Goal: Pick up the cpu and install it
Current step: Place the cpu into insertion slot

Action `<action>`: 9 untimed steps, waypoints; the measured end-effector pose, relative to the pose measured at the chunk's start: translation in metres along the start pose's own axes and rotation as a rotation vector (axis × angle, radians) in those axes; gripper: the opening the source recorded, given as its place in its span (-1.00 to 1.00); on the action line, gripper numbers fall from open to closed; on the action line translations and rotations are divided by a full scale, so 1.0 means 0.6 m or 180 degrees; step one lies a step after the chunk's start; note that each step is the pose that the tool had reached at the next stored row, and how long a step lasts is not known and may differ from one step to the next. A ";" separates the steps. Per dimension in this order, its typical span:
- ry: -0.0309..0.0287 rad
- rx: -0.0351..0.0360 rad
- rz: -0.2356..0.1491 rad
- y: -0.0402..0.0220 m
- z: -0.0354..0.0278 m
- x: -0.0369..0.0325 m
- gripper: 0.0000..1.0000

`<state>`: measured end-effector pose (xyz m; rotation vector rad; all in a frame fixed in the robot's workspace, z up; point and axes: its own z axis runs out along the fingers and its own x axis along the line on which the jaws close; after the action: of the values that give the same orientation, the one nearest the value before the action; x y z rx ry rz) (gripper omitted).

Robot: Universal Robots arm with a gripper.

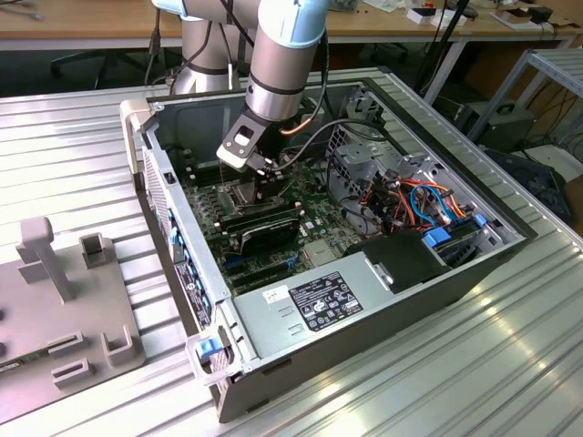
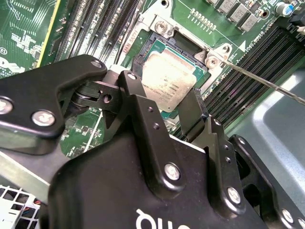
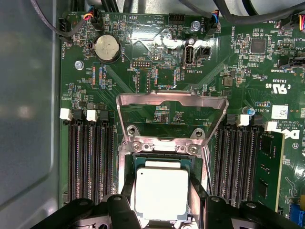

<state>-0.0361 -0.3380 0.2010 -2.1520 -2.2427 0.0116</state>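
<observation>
Looking into the open computer case [image 1: 173,214] that lies on the ribbed metal surface [image 1: 474,364], we find the arm's hand [image 1: 262,169] low over the green motherboard [image 3: 157,76]. In both wrist views we see the cpu [image 3: 161,193] lying flat within the socket [image 3: 162,146], silver top up, between two banks of memory slots [image 3: 90,157]. The hand's two black fingers [image 2: 136,95] are parted to the chip's width and set against its opposite edges, gripping it. The socket's metal load plate [image 3: 171,99] stands swung open, clear of the chip.
</observation>
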 end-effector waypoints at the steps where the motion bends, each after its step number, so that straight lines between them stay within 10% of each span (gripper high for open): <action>1: 0.0000 0.0000 0.0000 0.000 0.000 0.000 0.09; 9: 0.0001 0.0000 0.0000 0.000 -0.001 0.000 0.24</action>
<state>-0.0361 -0.3379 0.2014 -2.1520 -2.2426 0.0113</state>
